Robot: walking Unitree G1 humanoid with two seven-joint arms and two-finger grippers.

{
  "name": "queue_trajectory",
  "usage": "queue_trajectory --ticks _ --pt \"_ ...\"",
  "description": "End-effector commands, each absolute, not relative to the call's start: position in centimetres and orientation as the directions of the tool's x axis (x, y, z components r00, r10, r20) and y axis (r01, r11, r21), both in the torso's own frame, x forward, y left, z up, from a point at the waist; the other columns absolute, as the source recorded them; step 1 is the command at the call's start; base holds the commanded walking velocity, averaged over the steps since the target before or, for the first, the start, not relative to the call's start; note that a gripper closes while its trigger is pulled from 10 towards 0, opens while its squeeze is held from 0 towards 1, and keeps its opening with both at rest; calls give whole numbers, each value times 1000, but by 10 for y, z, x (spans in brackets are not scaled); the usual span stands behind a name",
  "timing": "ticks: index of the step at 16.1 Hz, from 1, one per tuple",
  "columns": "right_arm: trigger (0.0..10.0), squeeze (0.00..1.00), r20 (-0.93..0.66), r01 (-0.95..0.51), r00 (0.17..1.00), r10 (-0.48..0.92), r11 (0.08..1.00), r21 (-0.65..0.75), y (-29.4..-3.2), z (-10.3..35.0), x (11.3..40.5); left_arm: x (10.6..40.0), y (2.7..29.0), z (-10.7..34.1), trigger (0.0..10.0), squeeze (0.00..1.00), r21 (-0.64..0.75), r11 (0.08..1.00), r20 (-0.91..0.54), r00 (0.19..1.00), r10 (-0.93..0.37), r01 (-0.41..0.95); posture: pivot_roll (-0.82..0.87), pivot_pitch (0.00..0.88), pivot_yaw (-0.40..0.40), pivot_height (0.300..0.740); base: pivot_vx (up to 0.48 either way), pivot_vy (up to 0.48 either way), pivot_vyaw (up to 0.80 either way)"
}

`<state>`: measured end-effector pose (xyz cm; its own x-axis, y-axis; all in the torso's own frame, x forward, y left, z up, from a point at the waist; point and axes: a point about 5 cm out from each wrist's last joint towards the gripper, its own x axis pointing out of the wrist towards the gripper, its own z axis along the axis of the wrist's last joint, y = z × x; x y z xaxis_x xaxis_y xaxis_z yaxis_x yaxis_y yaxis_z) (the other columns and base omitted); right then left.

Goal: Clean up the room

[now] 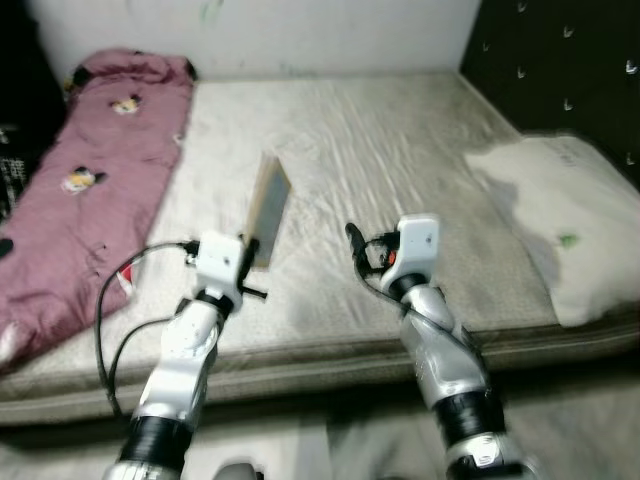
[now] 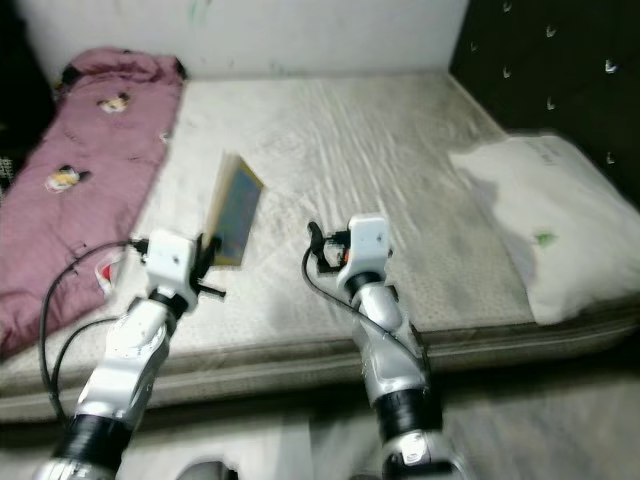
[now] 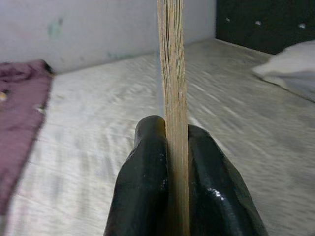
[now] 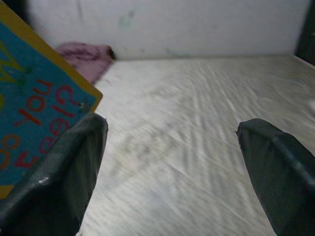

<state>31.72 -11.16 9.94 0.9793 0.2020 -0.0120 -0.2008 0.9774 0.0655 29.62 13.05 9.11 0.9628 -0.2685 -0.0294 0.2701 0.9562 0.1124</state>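
A thin book with a blue cover and yellow border stands on edge above the bare mattress. My left gripper is shut on its lower edge; in the left wrist view both black fingers press the page block between them. The cover with red lettering also appears in the right wrist view. My right gripper hovers over the mattress to the right of the book, open, with nothing between its fingers.
A pink quilt with small cartoon prints lies along the mattress's left side. A white pillow rests at the right edge by a dark padded wall. The mattress's front edge runs just beneath my arms.
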Motion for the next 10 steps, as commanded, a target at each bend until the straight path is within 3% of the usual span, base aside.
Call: queue_trajectory --ticks 1,10 --pt "10000 0 -10 -194 981 195 979 65 -112 101 319 299 126 102 10000 0 115 951 23 956 -291 287 76 0 10 740 0 0 0" --pt "10000 0 -9 -194 981 195 979 63 -113 101 319 300 133 105 10000 0 71 966 47 966 -254 250 74 0 10 740 0 0 0"
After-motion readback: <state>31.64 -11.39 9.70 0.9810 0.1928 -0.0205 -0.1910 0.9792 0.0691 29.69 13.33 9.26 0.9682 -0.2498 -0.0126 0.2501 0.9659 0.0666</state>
